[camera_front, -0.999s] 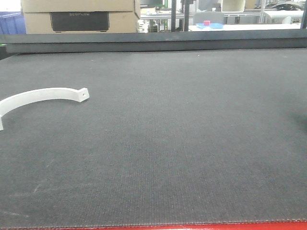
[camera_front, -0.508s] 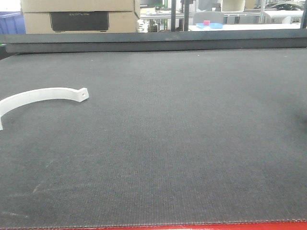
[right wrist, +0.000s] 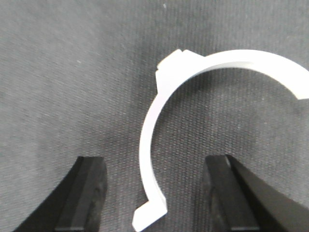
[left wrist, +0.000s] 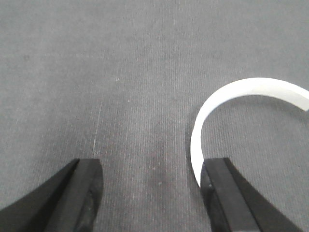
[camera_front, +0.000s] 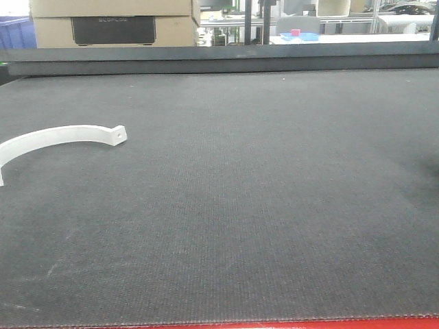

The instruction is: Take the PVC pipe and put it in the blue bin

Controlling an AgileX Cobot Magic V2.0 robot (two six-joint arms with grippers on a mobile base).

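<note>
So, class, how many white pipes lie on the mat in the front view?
1. The pipe lies at the mat's left edge, partly cut off by the frame; others may lie outside it.

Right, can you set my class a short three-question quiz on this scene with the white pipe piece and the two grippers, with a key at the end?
1. Multiple choice: in the front view, the PVC pipe lies on which part of the dark mat? A) left side B) middle C) right side
2. True or false: in the right wrist view, the right gripper is shut on the PVC pipe.
3. Fill in: in the left wrist view, the jaws of the left gripper stand ____.
Key: 1 A; 2 false; 3 open.
</note>
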